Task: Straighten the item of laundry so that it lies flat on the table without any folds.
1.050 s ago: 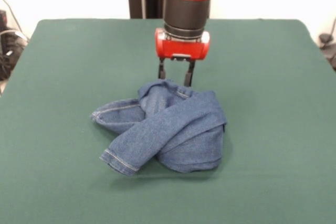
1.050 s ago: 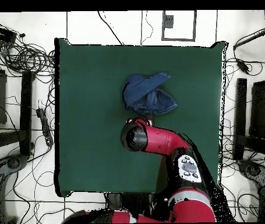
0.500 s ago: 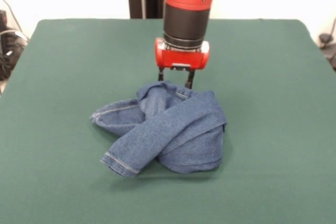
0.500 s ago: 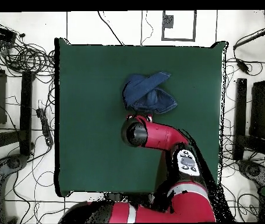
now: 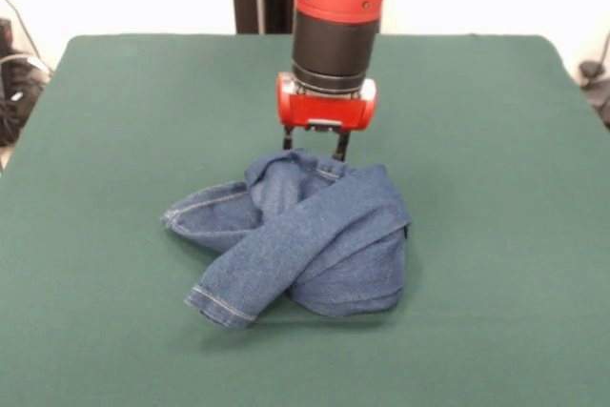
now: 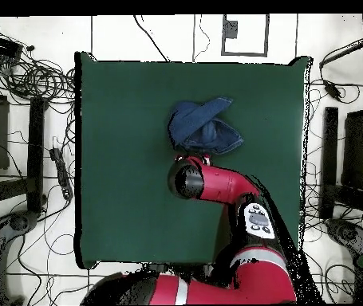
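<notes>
Gripper (image 5: 313, 144), jaws spread and empty, above the crumpled jeans' (image 5: 300, 231) upper edge at frame centre; pinch one layer only, then draw it outward across the surface (image 5: 496, 235).

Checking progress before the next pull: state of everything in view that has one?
jeans: bunched in a heap, one leg folded across the top, not flat.
gripper: fingers apart, tips at the heap's far edge; they hold no cloth.
table: green cloth smooth, jeans near its middle.
</notes>
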Robot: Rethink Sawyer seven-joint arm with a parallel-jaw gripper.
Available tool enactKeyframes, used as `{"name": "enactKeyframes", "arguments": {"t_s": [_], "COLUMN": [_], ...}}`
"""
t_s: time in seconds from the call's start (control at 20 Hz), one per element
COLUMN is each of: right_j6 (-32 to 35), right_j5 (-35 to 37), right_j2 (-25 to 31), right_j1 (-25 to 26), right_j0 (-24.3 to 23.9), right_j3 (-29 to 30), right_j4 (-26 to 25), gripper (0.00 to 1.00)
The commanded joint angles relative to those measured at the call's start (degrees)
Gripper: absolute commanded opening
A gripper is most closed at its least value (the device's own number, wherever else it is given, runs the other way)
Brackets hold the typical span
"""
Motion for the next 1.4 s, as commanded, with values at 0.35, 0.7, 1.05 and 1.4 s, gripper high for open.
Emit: {"name": "enactKeyframes", "arguments": {"t_s": [0.35, 0.7, 1.05, 1.4], "right_j6": [6.02, 6.06, 6.93, 8.97], "right_j5": [12.48, 10.36, 7.39, 5.51], "right_j2": [-1.74, 0.73, 3.05, 2.09], "right_j1": [15.34, 21.11, 20.32, 12.96], "right_j0": [3.63, 1.68, 0.31, 0.76], "right_j3": [-18.83, -23.16, -21.7, -13.44], "right_j4": [1.49, -0.06, -1.71, -2.87], "gripper": [1.0, 1.0, 0.0, 0.0]}}
